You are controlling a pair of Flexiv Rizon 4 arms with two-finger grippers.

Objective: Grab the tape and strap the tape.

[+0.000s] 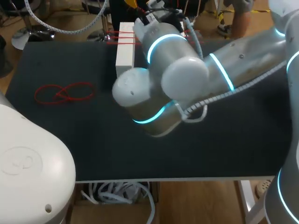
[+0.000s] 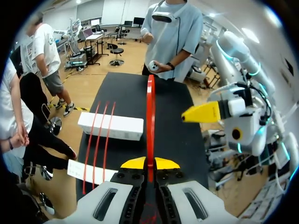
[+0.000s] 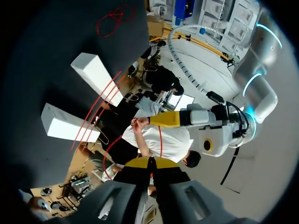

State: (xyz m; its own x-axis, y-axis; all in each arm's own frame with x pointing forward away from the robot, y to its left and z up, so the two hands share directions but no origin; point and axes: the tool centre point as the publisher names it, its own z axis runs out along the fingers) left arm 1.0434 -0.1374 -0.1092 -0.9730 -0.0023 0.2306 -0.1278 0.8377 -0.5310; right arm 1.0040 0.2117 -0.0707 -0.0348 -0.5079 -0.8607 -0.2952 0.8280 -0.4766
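Steadily: left pincer point(image 2: 149, 163) alone pinches the red tape point(image 2: 150, 116); best drawn taut, then lowered over the white box point(image 2: 110, 126) ahead of the left pincer.

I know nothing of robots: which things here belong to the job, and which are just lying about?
In the job: red band, left hand, right hand, white boxes.
Lying about: loose red loops.
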